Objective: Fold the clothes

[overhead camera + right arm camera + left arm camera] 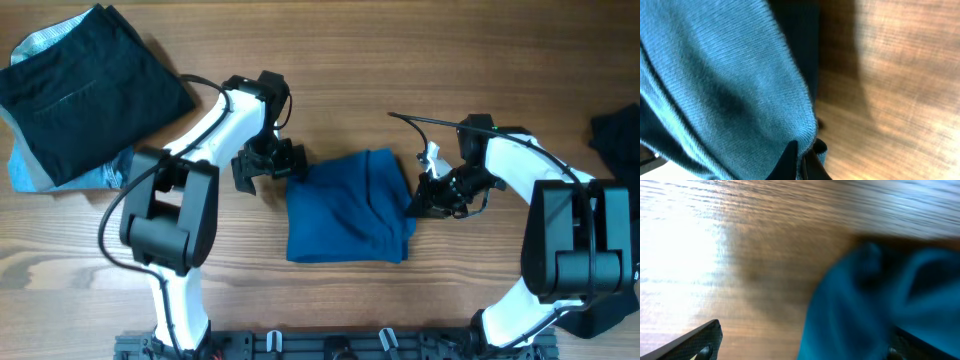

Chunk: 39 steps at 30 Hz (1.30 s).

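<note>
Left end effector (269, 167) is spread at the cloth's (350, 205) left edge; right end effector (801, 160) pinches its right edge on the bench (400, 60).

Blue garment (715, 75): fine knit cloth, matt. Desk (690, 240): wood, visible grain, smooth, slight sheen. Black garment (85, 85): matt cloth. Left arm shell (215, 125): glossy white plastic.

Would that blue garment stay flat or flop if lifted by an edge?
Probably flop: the garment lies in soft folds. Its fine knit suggests it is light. Pushed, it would likely bunch up rather than slide, since it is already rumpled.
</note>
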### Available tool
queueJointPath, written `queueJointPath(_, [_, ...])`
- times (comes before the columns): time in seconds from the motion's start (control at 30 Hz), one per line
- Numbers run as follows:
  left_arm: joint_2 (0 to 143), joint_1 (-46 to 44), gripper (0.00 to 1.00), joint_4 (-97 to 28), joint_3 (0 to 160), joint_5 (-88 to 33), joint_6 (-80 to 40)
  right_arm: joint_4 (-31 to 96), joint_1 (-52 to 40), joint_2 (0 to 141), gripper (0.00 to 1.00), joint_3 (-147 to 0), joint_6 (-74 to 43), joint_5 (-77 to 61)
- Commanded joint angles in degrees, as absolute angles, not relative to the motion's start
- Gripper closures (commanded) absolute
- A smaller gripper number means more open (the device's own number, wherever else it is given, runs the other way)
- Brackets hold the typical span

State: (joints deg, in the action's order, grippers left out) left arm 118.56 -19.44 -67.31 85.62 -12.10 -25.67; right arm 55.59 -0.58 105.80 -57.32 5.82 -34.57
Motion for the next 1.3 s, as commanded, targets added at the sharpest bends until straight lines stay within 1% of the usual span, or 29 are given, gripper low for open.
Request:
queueJointPath(0.0, [109.91,-19.77,0.00,-67.40,85.84,-16.49,-24.45,59.37,-0.34,104.99,0.96,-61.36,5.15,-35.62])
queueJointPath(0.13, [108.64,-19.81,0.00,-68.86,85.82,-21.54,-24.25,66.50,-0.34,103.09,0.96,-64.71,-0.73,-29.50])
queueJointPath(0.27, [108.66,-23.16,0.00,-66.50,83.48,-21.58,-24.03,72.95,-0.36,99.77,0.96,-64.12,-10.20,-20.12])
queueJointPath(0.4, [108.66,-26.15,0.00,-60.58,73.43,-20.91,-24.45,73.12,-0.43,99.13,0.96,-63.16,-12.62,-20.10])
queueJointPath(0.5, [108.66,-25.23,0.00,-56.99,67.55,-17.30,-24.73,68.49,-0.56,99.13,0.96,-57.58,-22.68,-11.70])
queueJointPath(0.6, [108.66,-23.81,0.00,-56.97,66.67,-17.06,-25.47,65.80,-0.56,99.13,0.96,-51.51,-25.63,-11.35])
queueJointPath(0.67, [108.66,-23.64,0.00,-57.25,66.67,-17.12,-26.00,64.47,-0.56,99.13,0.96,-47.72,-26.11,-12.43])
queueJointPath(0.77, [108.64,-23.73,0.00,-59.18,66.70,-17.56,-25.98,62.00,-0.56,99.13,0.95,-46.70,-25.43,-17.34])
queueJointPath(0.83, [108.64,-23.70,0.00,-59.57,66.70,-17.56,-26.04,59.57,-0.56,99.13,0.90,-46.70,-22.46,-20.97])
queueJointPath(0.9, [108.64,-23.40,0.00,-59.24,66.70,-17.58,-29.43,57.14,-0.56,99.13,0.81,-46.70,-19.62,-23.20])
queueJointPath(0.97, [108.62,-22.59,0.01,-57.87,66.87,-19.00,-30.96,56.58,-0.56,99.09,0.77,-47.33,-20.05,-20.78])
queueJointPath(1.0, [107.68,-21.10,0.03,-57.84,67.59,-19.03,-30.96,57.39,-0.49,98.87,0.77,-48.75,-21.80,-18.37])
queueJointPath(1.03, [106.43,-19.90,0.03,-57.82,68.25,-18.87,-30.94,58.22,-0.34,98.21,0.76,-50.30,-22.61,-16.84])
queueJointPath(1.1, [102.39,-17.41,0.00,-57.54,69.80,-18.79,-30.89,59.48,-0.03,95.74,0.75,-54.02,-22.63,-16.12])
queueJointPath(1.2, [96.27,-16.32,0.00,-52.82,70.96,-18.81,-30.68,59.77,-0.03,91.15,0.72,-58.92,-22.09,-18.24])
queueJointPath(1.27, [93.78,-16.34,0.00,-46.02,70.96,-18.37,-30.26,59.16,-0.21,86.96,0.72,-59.35,-14.59,-27.83])
